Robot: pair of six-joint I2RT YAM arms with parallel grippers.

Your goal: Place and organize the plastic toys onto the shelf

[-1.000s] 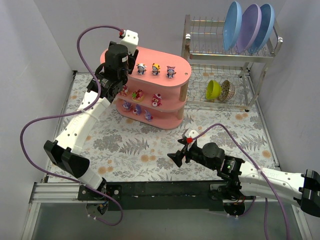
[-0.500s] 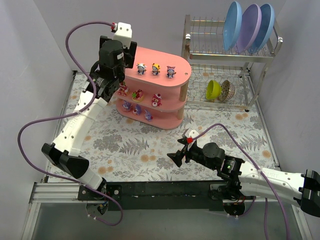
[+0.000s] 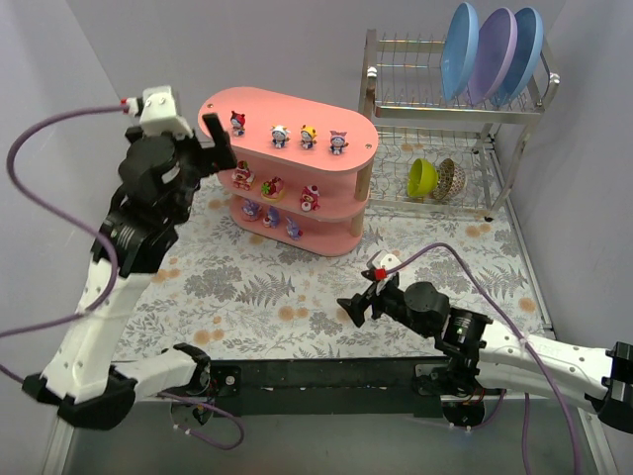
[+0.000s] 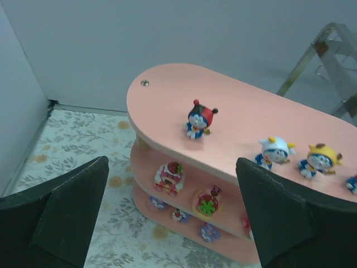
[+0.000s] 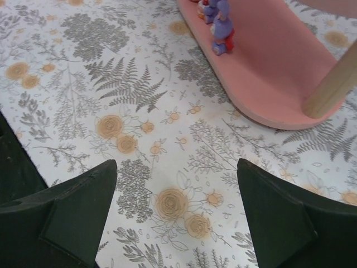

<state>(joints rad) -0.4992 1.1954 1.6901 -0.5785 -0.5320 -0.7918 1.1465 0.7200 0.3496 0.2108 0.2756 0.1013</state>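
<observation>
The pink three-tier shelf [image 3: 326, 163] stands at the back middle of the table, also in the left wrist view [image 4: 167, 95]. Several small toys stand on its top tier: a red-capped one [image 3: 237, 123] [image 4: 199, 118], a white one [image 3: 280, 136] [image 4: 275, 151], a yellow one [image 3: 309, 136] [image 4: 319, 158] and a purple one [image 3: 339, 142]. More toys sit on the middle tier [image 4: 170, 176] and the bottom tier [image 5: 220, 25]. My left gripper [image 3: 206, 148] is open and empty, left of the shelf's end. My right gripper [image 3: 358, 302] is open and empty, low over the mat in front of the shelf.
A metal wire dish rack [image 3: 450, 119] stands at the back right with blue and purple plates [image 3: 495, 49] on top and a green bowl [image 3: 422, 178] and a patterned bowl [image 3: 450, 180] below. A floral mat [image 3: 287, 287] covers the table. Walls close in on the left and right.
My left arm has pulled back to the left, away from the shelf top, and a red-capped toy now stands at the shelf's left end. The right arm has barely moved.
</observation>
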